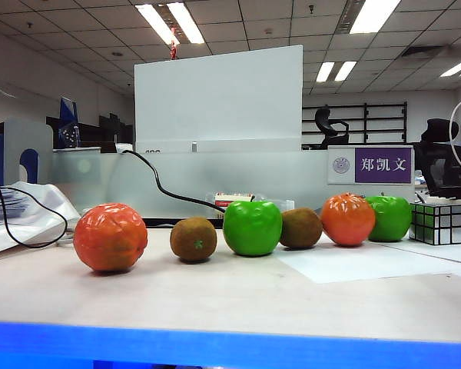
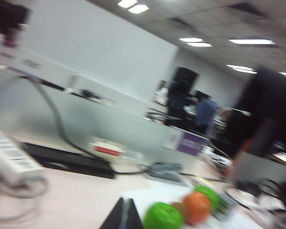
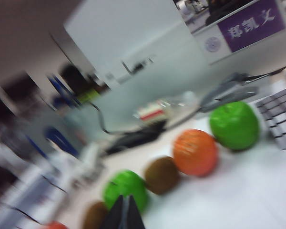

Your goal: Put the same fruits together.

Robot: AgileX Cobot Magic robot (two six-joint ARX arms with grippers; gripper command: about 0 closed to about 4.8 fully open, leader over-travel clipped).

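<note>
Office ceiling lights hang over a pale desk (image 1: 238, 296) where six fruits stand in a row, none paired. Taking the middle apple (image 1: 252, 227) as landmark: a kiwi (image 1: 194, 238) and orange (image 1: 110, 237) lie left of it; another kiwi (image 1: 300, 227) touches its right, then a second orange (image 1: 347, 219), another apple (image 1: 390, 217) and a mirror cube (image 1: 439, 224). Left gripper (image 2: 125, 214) and right gripper (image 3: 124, 212) hover short of the row, fingers clenched, empty.
</note>
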